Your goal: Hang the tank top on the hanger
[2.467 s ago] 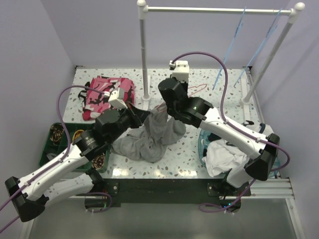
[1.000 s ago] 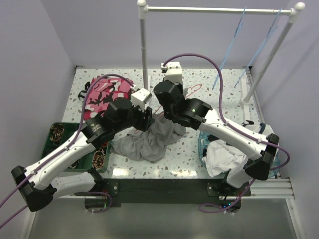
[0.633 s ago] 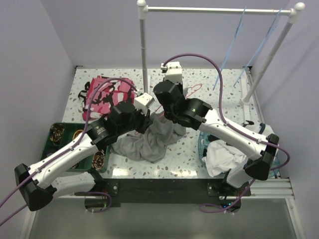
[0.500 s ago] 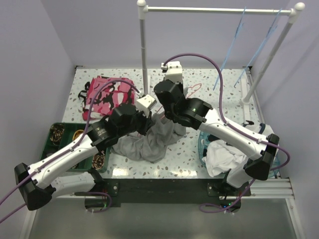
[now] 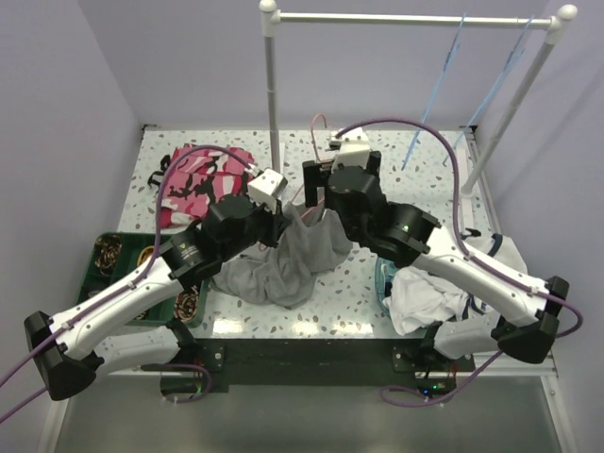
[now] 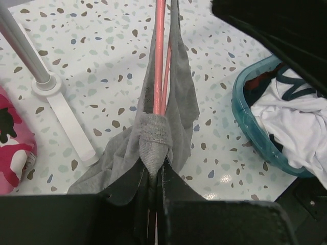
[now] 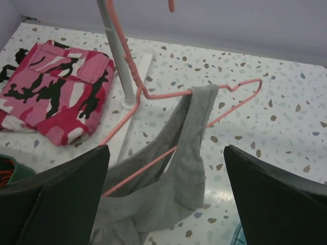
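While tank top (image 7: pixel 189 153) drapes hanger (image 7: pixel 168 93), white garment (image 6: pixel 296 122) lettering seems illegible.

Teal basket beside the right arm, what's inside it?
A crumpled white garment with dark markings lies in the teal basket, covering most of it. Something dark beneath the garment is partly hidden.

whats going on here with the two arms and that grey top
The robot is putting a grey tank top on a pink hanger. The left claw is shut on the top's bunched fabric together with the hanger wire. The right claw is open, facing the hanger and gripping nothing. One strap is looped over a hanger shoulder; the rest sags below.
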{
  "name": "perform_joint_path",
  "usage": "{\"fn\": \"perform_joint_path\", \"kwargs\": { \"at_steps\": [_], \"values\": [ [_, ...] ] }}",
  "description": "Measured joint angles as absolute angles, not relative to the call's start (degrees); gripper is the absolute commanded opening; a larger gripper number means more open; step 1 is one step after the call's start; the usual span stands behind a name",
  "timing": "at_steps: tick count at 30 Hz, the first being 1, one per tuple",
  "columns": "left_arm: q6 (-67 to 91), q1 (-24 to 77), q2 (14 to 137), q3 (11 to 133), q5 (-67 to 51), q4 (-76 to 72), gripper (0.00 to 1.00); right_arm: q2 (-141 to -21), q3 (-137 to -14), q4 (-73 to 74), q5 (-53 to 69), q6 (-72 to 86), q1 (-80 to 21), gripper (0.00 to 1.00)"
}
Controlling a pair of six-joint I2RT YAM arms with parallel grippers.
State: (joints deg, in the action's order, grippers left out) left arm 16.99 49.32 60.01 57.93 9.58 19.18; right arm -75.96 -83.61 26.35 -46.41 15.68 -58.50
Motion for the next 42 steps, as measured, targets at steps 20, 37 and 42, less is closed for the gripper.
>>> {"fn": "perform_joint_path", "kwargs": {
  "at_steps": [20,37,42],
  "values": [
    [14.1,49.3,81.4,99.3,22.9,27.0,0.00,-52.4,-73.4,26.4,-41.2,18.0,-58.5,0.99],
    [12.9,45.7,93.7,111.8,23.9,32.5,0.00,-49.4,-73.3,28.9,-42.5,18.1,-58.5,0.98],
    [13.0,45.0,93.6,109.9,23.7,31.0,0.00,-49.5,-72.4,29.1,-42.5,18.4,-58.5,0.98]
  ]
}}
